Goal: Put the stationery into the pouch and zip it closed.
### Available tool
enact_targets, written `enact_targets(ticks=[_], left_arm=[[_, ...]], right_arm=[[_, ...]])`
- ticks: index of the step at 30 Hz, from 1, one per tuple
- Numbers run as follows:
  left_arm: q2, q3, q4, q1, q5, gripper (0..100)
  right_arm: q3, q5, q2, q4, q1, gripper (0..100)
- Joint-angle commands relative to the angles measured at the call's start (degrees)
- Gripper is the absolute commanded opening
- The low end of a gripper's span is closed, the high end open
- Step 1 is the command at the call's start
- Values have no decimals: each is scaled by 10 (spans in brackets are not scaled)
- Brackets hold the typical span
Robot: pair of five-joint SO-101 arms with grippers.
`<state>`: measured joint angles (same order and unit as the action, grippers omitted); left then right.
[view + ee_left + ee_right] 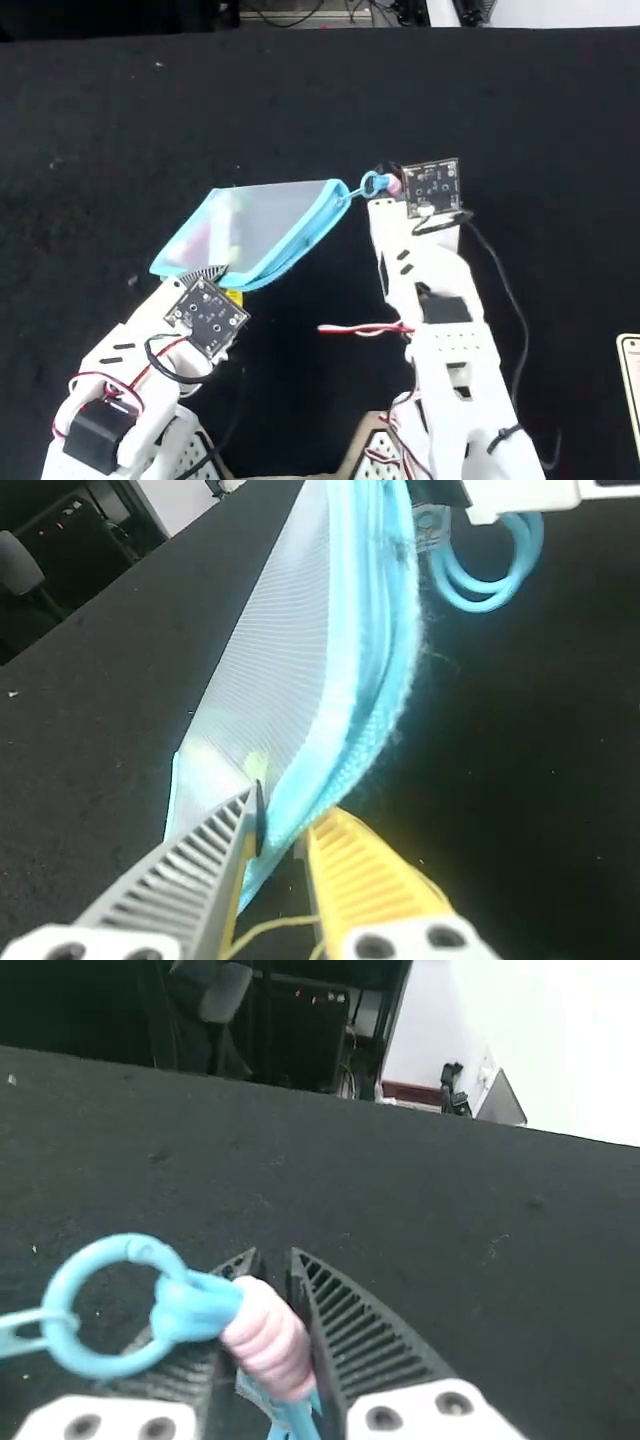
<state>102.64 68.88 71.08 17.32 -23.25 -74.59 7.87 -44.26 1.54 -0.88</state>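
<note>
Cables (360,328), red and white, loop across the near edge between the two arm bases, and up from there comes the left gripper (215,272), pinched tight on the near corner of the pouch (265,222). Its wrist view confirms it: grey ribbed finger (200,865) on one side, yellow finger (355,880) on the other, the pouch's blue edging (375,720) squeezed between them. The pouch runs away from that grip, translucent with a light blue border, held stretched between both arms over the black table (120,120). Stationery (215,232) shows through the wall as green and pink shapes, inside. At the pouch's far corner sits the zip pull, a pink bead (270,1335) with a blue ring (110,1305), and the right gripper (385,185) is closed on that bead, black ribbed fingers (345,1330) either side. Whether the zip has run its full length, I cannot tell. Off to the right edge lies a white card (630,390), well apart.
</note>
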Motion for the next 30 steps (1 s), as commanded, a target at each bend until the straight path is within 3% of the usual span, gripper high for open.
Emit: enact_targets(ticks=[1, 11, 18, 25, 30], left_arm=[[-11, -2, 4, -4, 18, 29], [-10, -1, 3, -4, 18, 29], [-11, 0, -2, -5, 18, 29], [-7, 0, -31, -23, 27, 29], [-7, 0, -73, -85, 69, 29]], right_arm=[[58, -8, 55, 11, 57, 11], [73, -8, 78, -2, 52, 14], [70, -8, -55, -185, -26, 181], [65, -8, -230, -326, -47, 151], [13, -29, -320, -324, -49, 122]])
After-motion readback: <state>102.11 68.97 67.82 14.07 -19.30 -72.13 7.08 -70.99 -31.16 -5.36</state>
